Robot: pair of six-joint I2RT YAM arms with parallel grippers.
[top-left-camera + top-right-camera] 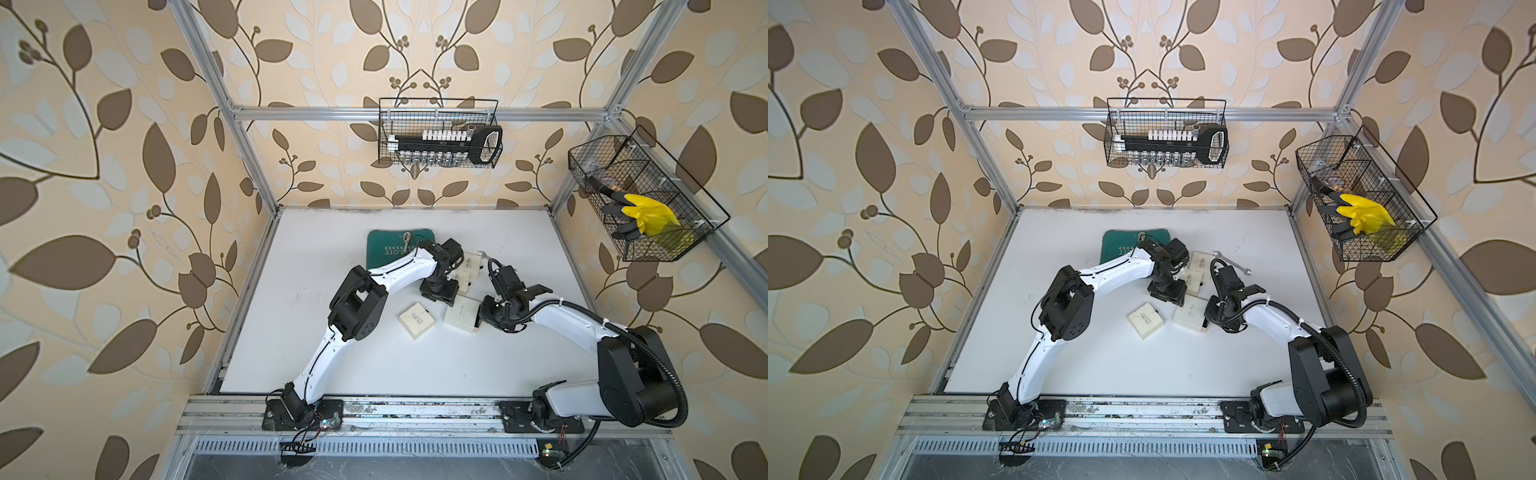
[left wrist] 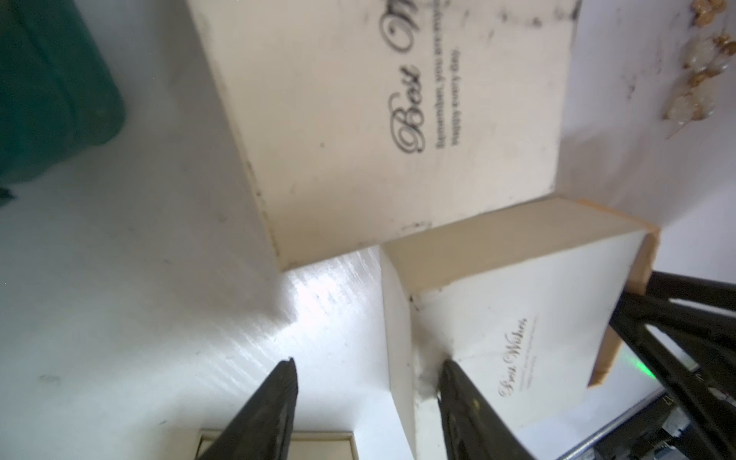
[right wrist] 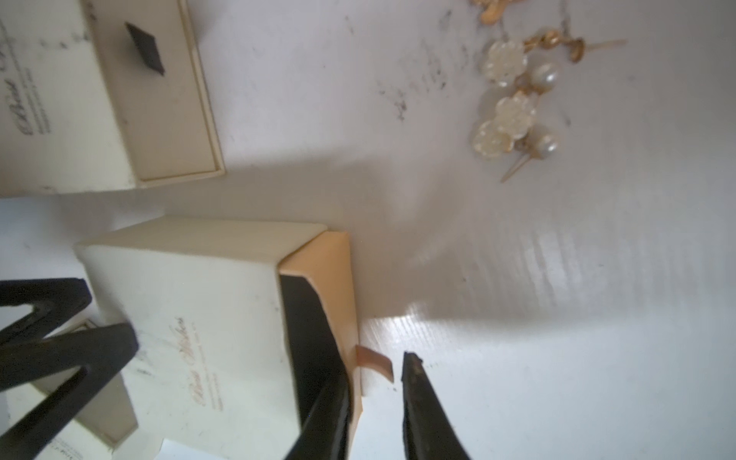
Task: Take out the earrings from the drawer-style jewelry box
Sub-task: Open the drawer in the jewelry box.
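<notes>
Boxes (image 1: 415, 321) in cream sit on the white table (image 1: 332, 357) in both top views; the left gripper (image 1: 440, 294) hovers over one jewelry box (image 1: 457, 316), the right gripper (image 1: 478, 323) at its end. Left wrist: fingers (image 2: 278, 398) apart astride the box edge, holding nothing. Right wrist: jaws slightly apart around the ribbon tab (image 3: 374, 364), not clamped; the earrings (image 3: 513, 99) lie on the table nearby.

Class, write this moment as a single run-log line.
left gripper: open, astride cream box corner | right gripper: open around pull tab | earrings: on table
</notes>
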